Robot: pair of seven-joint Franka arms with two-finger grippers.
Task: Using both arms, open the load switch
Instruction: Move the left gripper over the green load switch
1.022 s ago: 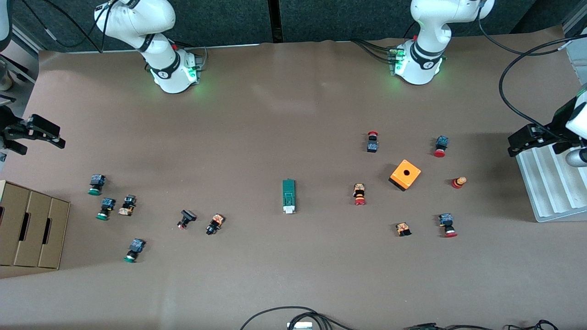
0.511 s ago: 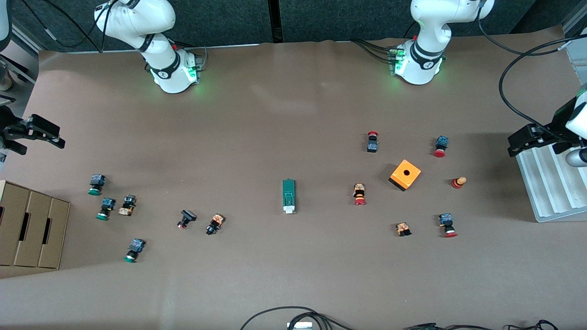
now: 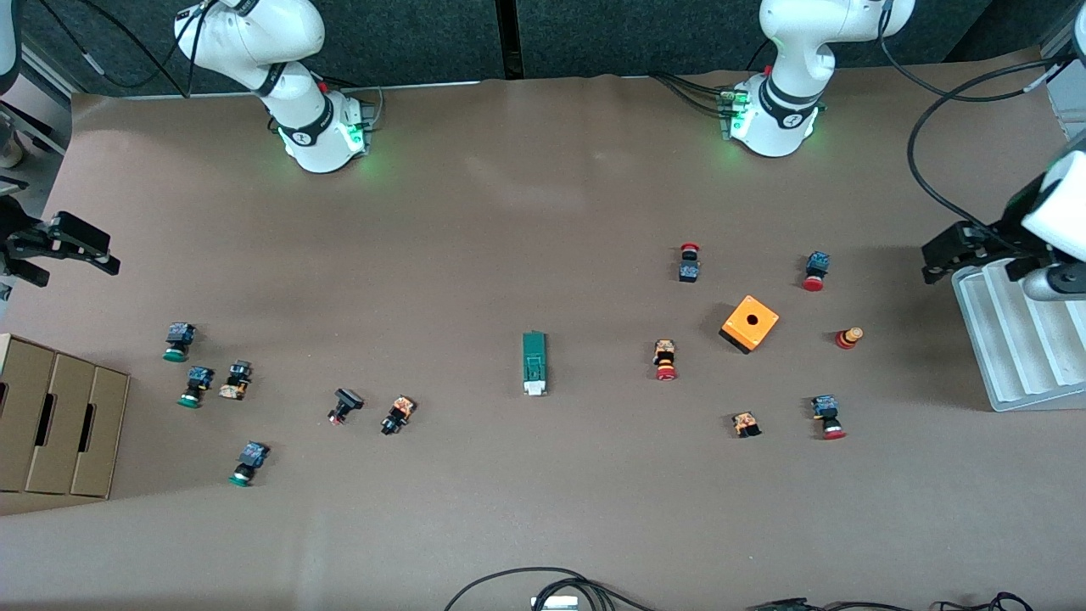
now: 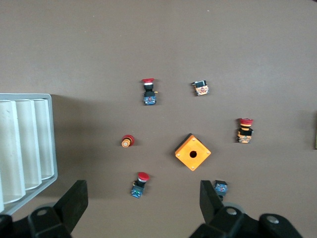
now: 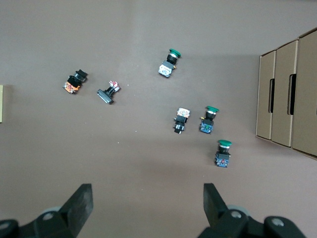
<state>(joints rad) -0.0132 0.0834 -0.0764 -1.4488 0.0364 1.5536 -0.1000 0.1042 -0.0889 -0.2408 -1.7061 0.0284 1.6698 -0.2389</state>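
Desk tally: one load switch (image 3: 534,363), one orange cube box (image 3: 750,322), four red-capped push buttons (image 3: 665,360), three green-capped push buttons (image 3: 177,341), one loose red knob (image 3: 848,338), four capless switch bodies (image 3: 397,414), one cardboard box (image 3: 59,424), one white tray (image 3: 1018,339), two arms (image 3: 789,85), two claws: left claw (image 3: 936,259), right claw (image 3: 109,252).

Orange box: orange cube box (image 3: 750,323) with a round hole in its top face, on the table toward the left arm's end.
Red buttons: red-capped push buttons ring the box, at 11 o'clock (image 3: 689,262), 1 o'clock (image 3: 815,271), 8 o'clock (image 3: 665,359) and 5 o'clock (image 3: 827,417).
Green buttons: green-capped push buttons (image 3: 177,341) lie toward the right arm's end.
Cardboard: brown cardboard boxes (image 3: 59,414) at 9 o'clock of the green group.
Tray: white ribbed plastic tray (image 3: 1018,339) at 3 o'clock of the orange box.
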